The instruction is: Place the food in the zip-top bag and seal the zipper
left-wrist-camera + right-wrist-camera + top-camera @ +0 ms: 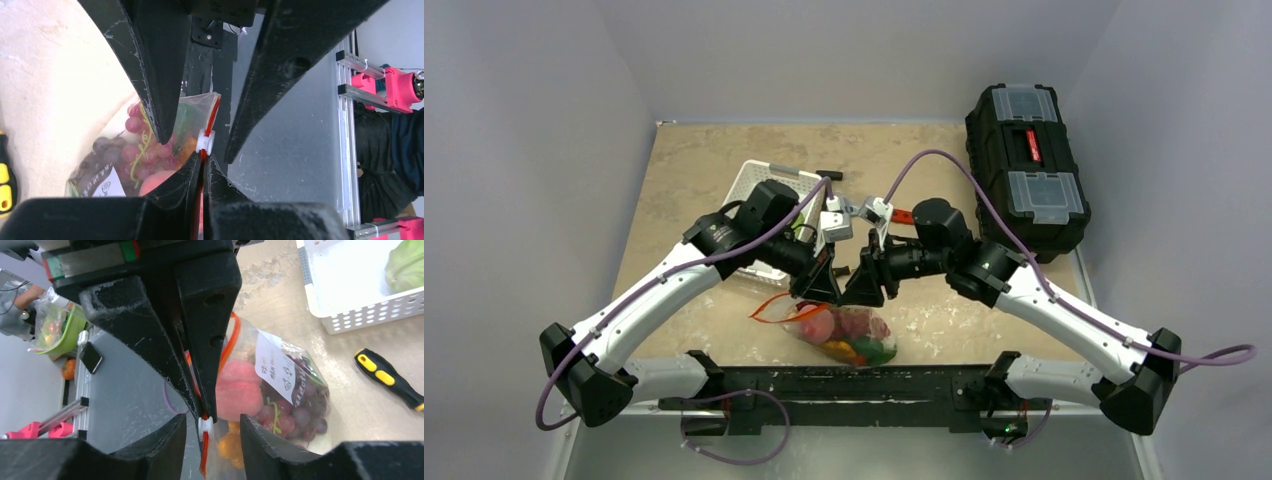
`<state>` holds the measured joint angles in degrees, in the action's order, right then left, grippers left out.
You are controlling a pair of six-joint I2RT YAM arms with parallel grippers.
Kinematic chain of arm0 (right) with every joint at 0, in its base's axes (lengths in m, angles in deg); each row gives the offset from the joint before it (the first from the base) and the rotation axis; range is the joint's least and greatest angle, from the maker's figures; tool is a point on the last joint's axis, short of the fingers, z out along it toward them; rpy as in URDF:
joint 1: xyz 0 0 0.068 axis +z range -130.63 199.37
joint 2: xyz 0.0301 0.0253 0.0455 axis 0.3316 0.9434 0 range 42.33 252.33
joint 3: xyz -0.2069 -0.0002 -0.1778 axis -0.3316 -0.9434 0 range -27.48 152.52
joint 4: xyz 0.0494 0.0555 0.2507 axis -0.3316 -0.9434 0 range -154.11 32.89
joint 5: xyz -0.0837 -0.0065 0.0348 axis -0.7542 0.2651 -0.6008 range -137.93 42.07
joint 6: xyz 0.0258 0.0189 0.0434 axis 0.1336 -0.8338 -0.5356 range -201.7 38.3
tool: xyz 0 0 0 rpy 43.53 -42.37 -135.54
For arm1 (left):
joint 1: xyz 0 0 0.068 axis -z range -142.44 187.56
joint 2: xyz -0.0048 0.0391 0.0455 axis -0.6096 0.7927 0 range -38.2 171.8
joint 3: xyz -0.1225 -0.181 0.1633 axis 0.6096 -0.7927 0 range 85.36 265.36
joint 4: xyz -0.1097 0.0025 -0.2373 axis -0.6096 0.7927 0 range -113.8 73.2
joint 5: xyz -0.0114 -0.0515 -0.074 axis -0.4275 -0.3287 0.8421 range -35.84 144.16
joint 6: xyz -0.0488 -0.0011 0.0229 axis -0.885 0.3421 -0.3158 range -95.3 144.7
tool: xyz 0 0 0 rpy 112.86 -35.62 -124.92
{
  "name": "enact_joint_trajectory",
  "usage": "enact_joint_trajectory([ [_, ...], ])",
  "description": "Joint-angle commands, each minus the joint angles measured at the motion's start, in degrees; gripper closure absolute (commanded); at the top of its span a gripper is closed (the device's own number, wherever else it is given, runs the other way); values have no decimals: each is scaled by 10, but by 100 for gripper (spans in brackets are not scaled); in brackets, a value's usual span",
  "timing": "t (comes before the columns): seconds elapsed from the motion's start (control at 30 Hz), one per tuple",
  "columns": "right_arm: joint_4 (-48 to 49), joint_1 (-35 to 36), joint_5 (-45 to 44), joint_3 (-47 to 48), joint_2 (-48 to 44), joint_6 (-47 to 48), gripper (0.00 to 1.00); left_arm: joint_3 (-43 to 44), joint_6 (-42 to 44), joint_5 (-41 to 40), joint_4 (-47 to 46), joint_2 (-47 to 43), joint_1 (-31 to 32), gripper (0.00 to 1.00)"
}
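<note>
The zip-top bag (849,335) hangs just above the near table edge, holding the food: a pink peach (239,390), purple grapes (295,412) and orange bits (231,446). My left gripper (205,162) is shut on the red-orange zipper (214,112), just below its white slider (205,141). My right gripper (213,421) faces it, open, with the slider (205,426) between its fingers and touching neither. A green cabbage (407,265) lies in the white basket (350,315). From above, the left gripper (822,283) and the right gripper (862,286) meet tip to tip.
A black toolbox (1027,165) stands at the back right. The white basket (764,195) is behind my left arm, with a red-handled tool (902,214) beside it. A yellow-and-black screwdriver (390,380) lies on the table by the bag.
</note>
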<state>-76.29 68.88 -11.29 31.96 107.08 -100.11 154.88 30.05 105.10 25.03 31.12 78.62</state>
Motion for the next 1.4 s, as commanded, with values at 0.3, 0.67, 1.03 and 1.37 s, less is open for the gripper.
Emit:
enact_joint_trajectory([
  [0.3,-167,-1,-65,76,-58,62,53,11,2,36,-59,-8,5,100],
  [0.67,-216,-1,-57,134,-8,115,82,12,2,38,-55,0,5,100],
  [1.03,-197,2,-39,126,11,117,91,16,5,40,-50,-2,6,100],
  [1.37,-192,5,-21,121,25,126,89,16,6,43,-50,-2,6,100],
])
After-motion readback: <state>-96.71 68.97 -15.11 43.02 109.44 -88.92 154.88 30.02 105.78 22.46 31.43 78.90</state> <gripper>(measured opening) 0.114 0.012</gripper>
